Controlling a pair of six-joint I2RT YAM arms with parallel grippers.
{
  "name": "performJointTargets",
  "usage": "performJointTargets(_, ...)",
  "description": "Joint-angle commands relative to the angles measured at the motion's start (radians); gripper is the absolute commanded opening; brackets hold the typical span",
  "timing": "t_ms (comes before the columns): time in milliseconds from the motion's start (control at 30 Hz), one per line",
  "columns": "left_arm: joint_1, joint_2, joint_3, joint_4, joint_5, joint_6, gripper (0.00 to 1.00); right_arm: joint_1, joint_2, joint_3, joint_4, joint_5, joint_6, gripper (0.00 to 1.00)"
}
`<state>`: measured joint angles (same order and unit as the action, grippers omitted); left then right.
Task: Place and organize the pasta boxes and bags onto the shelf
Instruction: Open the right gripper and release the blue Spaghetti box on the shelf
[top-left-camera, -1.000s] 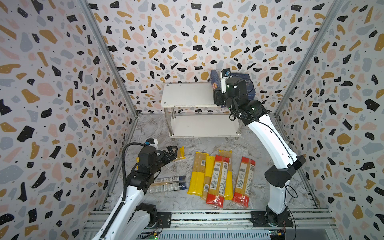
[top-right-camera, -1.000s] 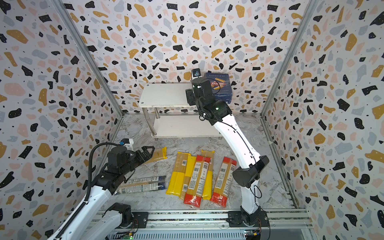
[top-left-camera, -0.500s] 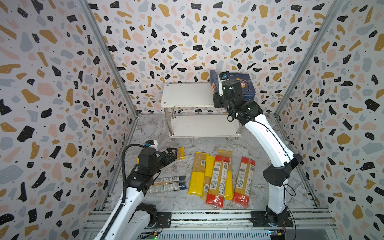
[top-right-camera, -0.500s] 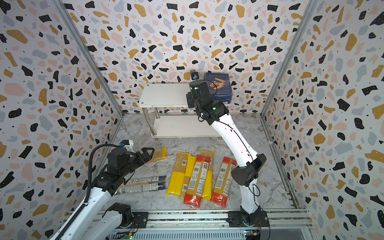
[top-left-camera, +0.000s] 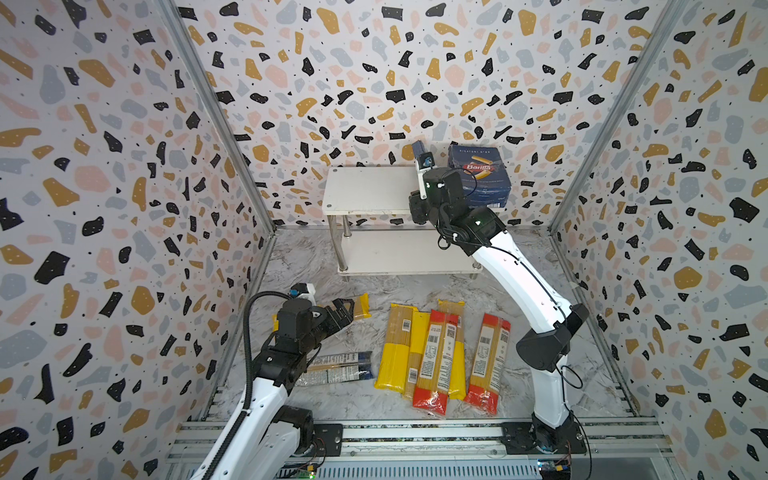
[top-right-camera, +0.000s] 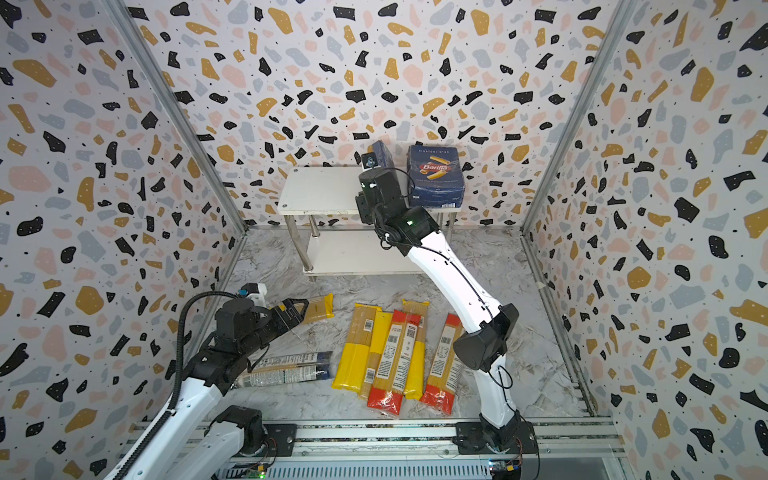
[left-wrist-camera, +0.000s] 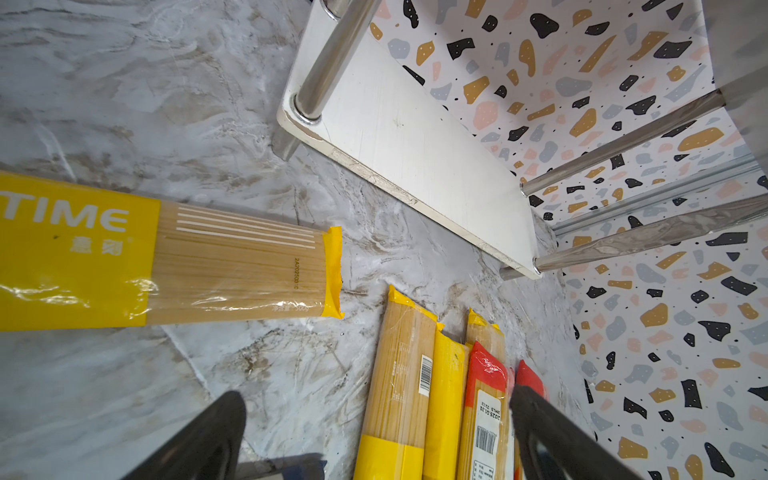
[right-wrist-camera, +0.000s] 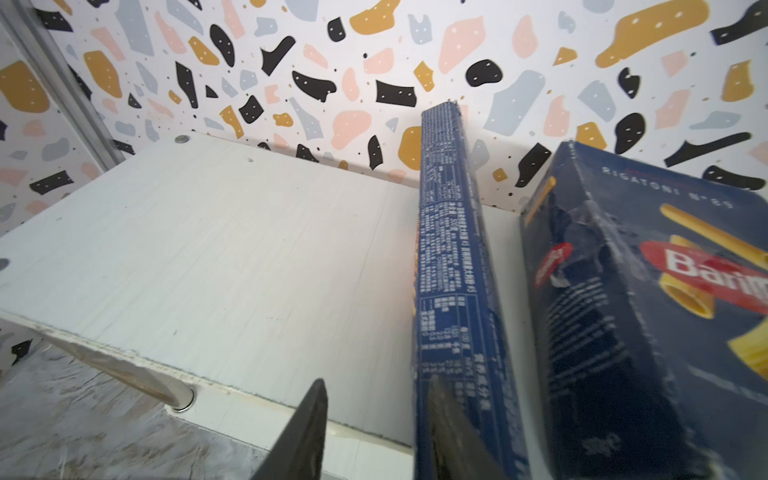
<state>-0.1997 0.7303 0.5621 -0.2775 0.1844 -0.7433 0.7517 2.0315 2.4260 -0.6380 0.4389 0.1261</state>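
Standing edgewise on the top board of the white chrome-legged shelf, a narrow dark blue cardboard pasta box sits beside a wide dark blue rigatoni box at the right edge. Right gripper, narrowly parted, holds nothing; left gripper gapes wide near a yellow spaghetti bag.

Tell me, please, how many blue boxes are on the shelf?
2. The wide box stands on the shelf, at the top board's right end; the narrow box is just left of it, partly behind the right arm. None seems hidden.
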Motion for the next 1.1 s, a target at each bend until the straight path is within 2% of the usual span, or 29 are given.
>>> performJointTargets(0,-0.005,-0.017,-0.012,0.004,-0.01,0.024,1.0,-0.002,0.026,0.01,-0.065,0.005,0.006,0.43)
performJointTargets(233,-0.005,-0.023,-0.018,0.003,-0.007,0.024,1.0,0.003,0.036,0.022,-0.052,-0.006,0.007,0.48)
performJointTargets(500,-0.004,-0.026,-0.014,0.002,-0.008,0.023,1.0,0.007,0.023,0.025,-0.037,-0.074,-0.002,0.53)
performJointTargets(667,-0.004,-0.035,-0.007,-0.003,-0.014,0.027,0.99,0.034,-0.045,-0.004,0.013,-0.063,-0.031,0.58)
performJointTargets(833,-0.004,-0.034,0.001,-0.014,-0.022,0.032,1.0,0.031,-0.111,-0.031,0.018,-0.041,-0.039,0.59)
performJointTargets(1067,-0.003,-0.04,0.01,-0.019,-0.02,0.031,0.99,0.028,-0.227,-0.19,0.077,0.037,-0.083,0.61)
